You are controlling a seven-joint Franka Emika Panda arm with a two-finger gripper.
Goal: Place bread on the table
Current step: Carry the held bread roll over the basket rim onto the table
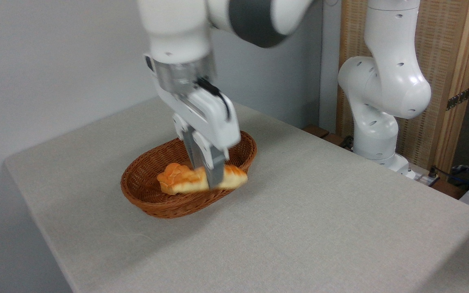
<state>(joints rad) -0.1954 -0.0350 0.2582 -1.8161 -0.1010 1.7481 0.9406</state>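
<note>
Seemingly clamped on the bread (185,179), the gripper (212,179) holds it over the basket (145,191).

The scene is lit evenly by soft, bright light, and no glare is seen. A faint, soft shadow is cast on the tabletop (299,211) just beside the basket (185,203). The pincer (209,179) and the bread (185,179) are smeared by motion blur. The tabletop and the wall are shown fairly sharp.
</note>
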